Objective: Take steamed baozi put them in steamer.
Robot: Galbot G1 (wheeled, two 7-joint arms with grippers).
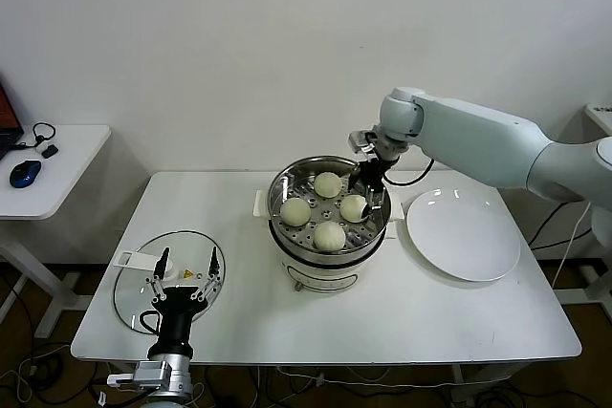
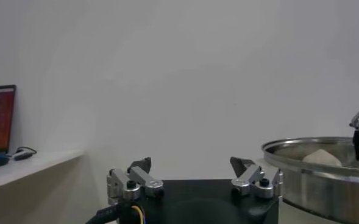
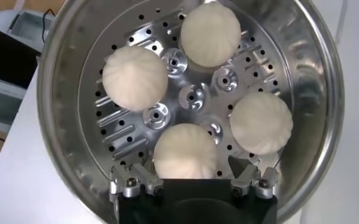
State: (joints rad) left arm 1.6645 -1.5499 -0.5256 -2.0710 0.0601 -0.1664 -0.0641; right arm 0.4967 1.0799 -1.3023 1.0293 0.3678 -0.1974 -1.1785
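So all four baozi (image 3: 185,152) sit on the steamer (image 1: 287,236) tray, spaced apart for steam. My right claw (image 1: 368,188) hovers spread around the nearest one; left claw (image 1: 184,279) idles spread over the lid (image 1: 129,298).

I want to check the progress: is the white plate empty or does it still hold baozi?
Empty. The white plate shows only its bare surface, and all four baozi sit on the perforated tray inside the steamer.
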